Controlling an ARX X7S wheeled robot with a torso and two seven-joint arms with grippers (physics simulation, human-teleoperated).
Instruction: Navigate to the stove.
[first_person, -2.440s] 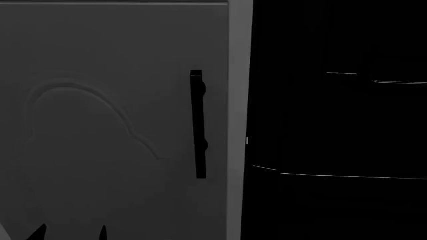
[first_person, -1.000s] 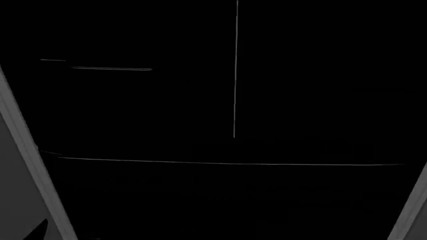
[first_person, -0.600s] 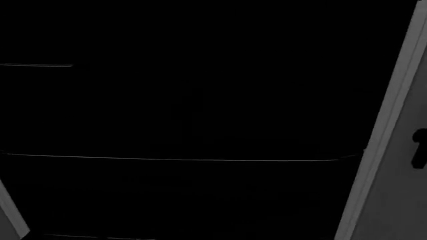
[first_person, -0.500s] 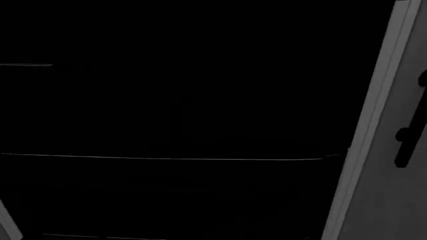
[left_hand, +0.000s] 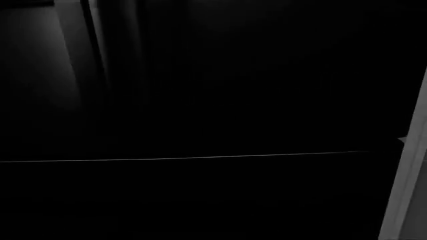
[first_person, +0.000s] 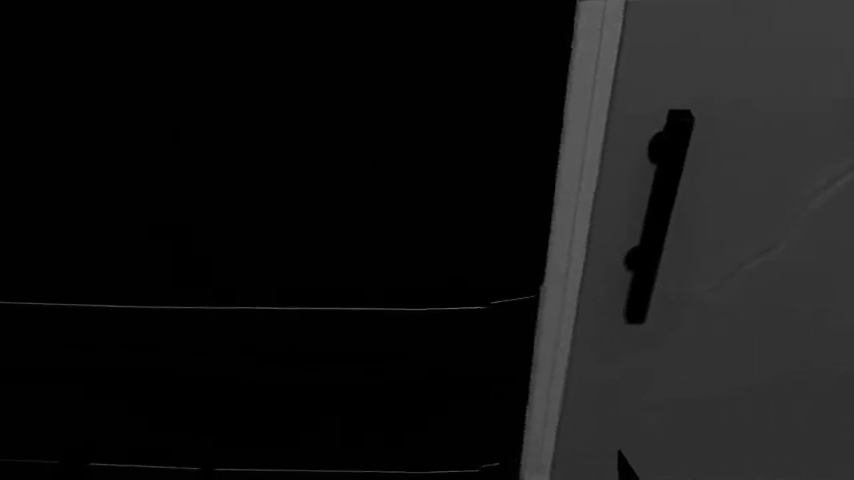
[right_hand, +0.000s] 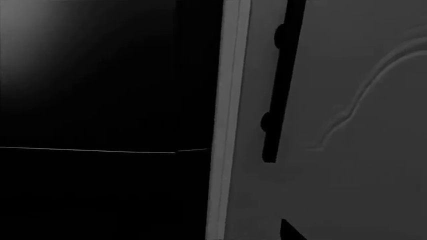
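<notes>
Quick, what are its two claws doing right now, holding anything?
Left claw: open, its dark fingertips just showing at the head view's bottom left, nothing seen between them.
Right claw: open too, at the bottom edge, nothing seen in it.

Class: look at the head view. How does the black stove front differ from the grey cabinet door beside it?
The stove is flat black, crossed by thin silver lines running sideways; the cabinet door is matt grey with a faint curved relief. The cabinet door carries an upright black bar handle; no handle can be made out on the stove. The stove fills the picture's left, the cabinet door its right. Both stand side by side.

stove (first_person: 267, 200) filling the head view's left, cabinet door (first_person: 747, 350) just beside it on the right, bar handle (first_person: 658, 215) on that door
</notes>
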